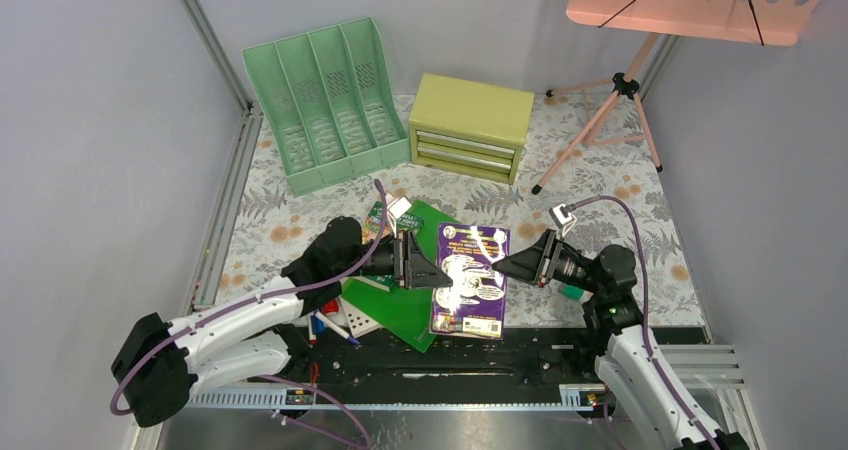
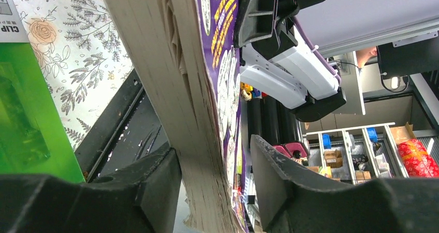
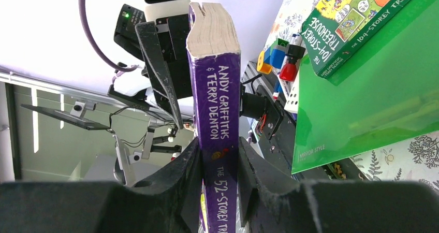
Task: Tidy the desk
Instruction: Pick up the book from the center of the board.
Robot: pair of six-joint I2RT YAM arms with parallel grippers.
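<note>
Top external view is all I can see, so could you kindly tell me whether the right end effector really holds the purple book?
Observer: Yes. The right end effector is clamped on the spine of the purple book, with a finger pressed on each side.
Operator: Thank you. Is the left end effector closed on it too?
Observer: Not yet. It straddles the page edge, but a gap shows between one finger and the cover.
Operator: And which title is the green book?
Observer: Its cover reads "The 104-Storey Treehouse", and it lies on the green folder.
</note>
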